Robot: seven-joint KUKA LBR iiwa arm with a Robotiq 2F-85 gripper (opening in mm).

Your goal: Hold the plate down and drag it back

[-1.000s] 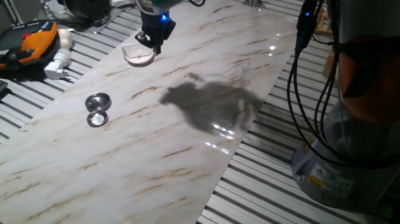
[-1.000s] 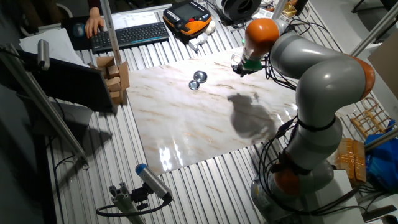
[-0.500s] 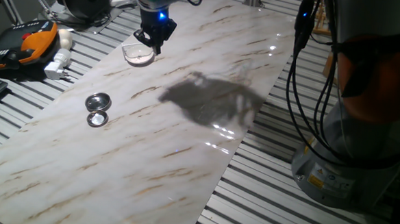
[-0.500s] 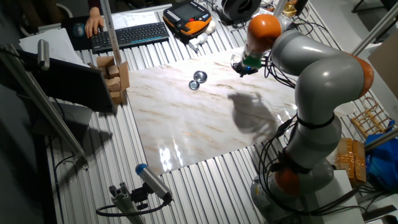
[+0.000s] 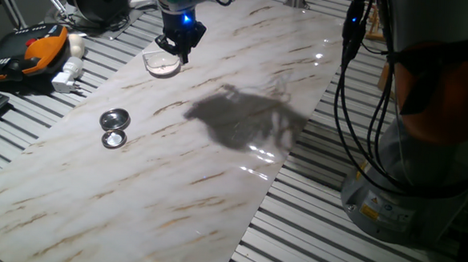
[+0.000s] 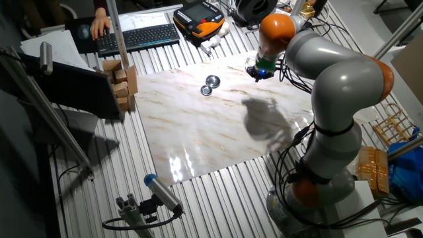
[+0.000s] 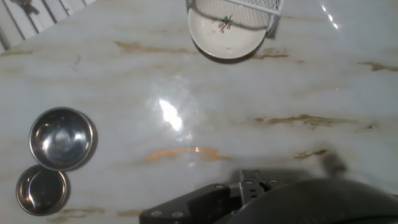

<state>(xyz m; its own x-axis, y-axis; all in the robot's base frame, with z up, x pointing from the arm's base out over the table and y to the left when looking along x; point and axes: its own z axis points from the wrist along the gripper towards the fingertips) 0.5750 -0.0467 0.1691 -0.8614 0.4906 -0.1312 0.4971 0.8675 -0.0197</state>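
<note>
The plate (image 5: 160, 64) is a small white dish near the far left edge of the marble board. In the hand view the plate (image 7: 225, 34) sits at the top, with dark specks in its centre. My gripper (image 5: 179, 54) stands high above the board, to one side of the plate, its fingers drawn together into one dark tip and holding nothing. The tip does not touch the rim. In the other fixed view the gripper (image 6: 258, 74) hides the plate. A clear gridded rectangular piece (image 7: 239, 5) overlaps the plate's upper rim in the hand view.
Two shiny metal discs (image 5: 114, 118) (image 5: 115, 139) lie side by side on the board's left part; the hand view shows them at lower left (image 7: 62, 138) (image 7: 41, 188). An orange tool (image 5: 46, 45) and a white plug (image 5: 67, 76) lie off the board at left.
The gripper has turned slightly on the spot. The plate and the discs have not moved.
</note>
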